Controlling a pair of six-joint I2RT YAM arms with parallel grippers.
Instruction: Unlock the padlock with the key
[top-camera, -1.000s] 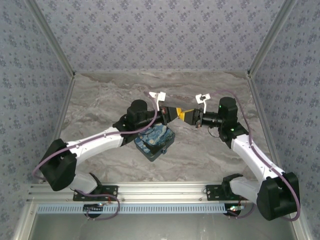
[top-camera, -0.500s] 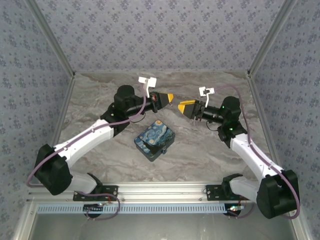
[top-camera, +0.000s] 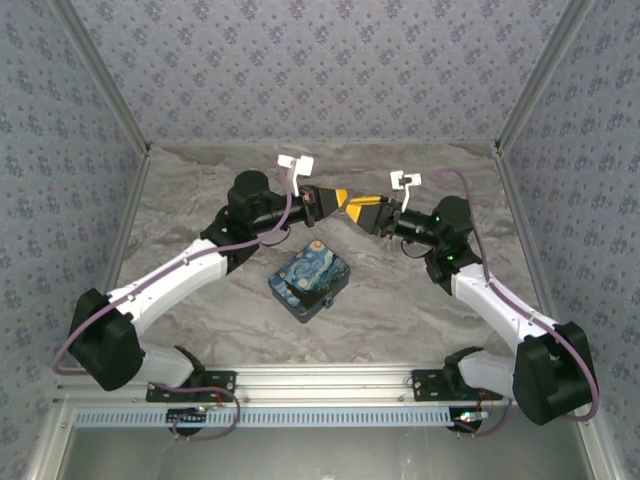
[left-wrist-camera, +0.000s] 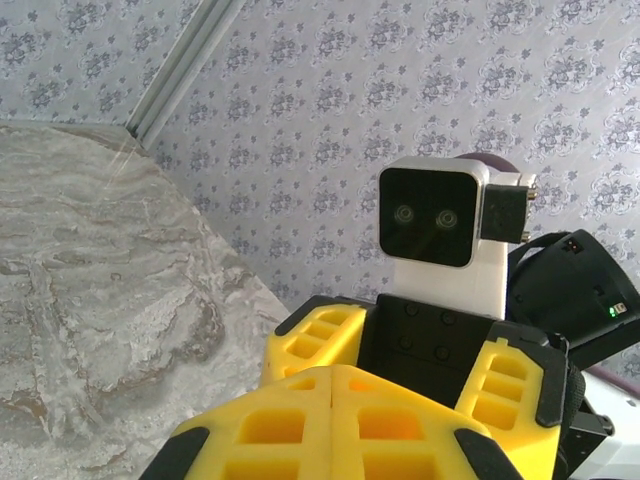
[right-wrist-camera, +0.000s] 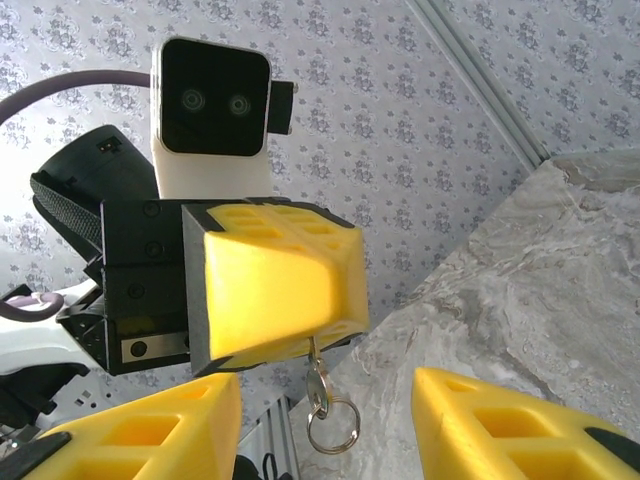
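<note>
Overhead: your left gripper (top-camera: 340, 197) and right gripper (top-camera: 366, 211) meet tip to tip in the air over the veined marble table (top-camera: 190, 200), walls well apart. Left wrist: blocky yellow fingers (left-wrist-camera: 270, 425) pressed together. Right wrist: the small silvery key (right-wrist-camera: 317, 372) with its ring dangles from the left's pinch, between the right's parted fingers (right-wrist-camera: 500, 420).

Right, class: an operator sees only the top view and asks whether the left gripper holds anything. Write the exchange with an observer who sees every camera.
Observer: Yes. The right wrist view shows the left gripper shut on the key, which hangs below it.
Operator: Anything on the key?
Observer: A ring dangles from its end.
Operator: And the right gripper?
Observer: Open; its wrist view shows the ring between its spread fingers.
</note>
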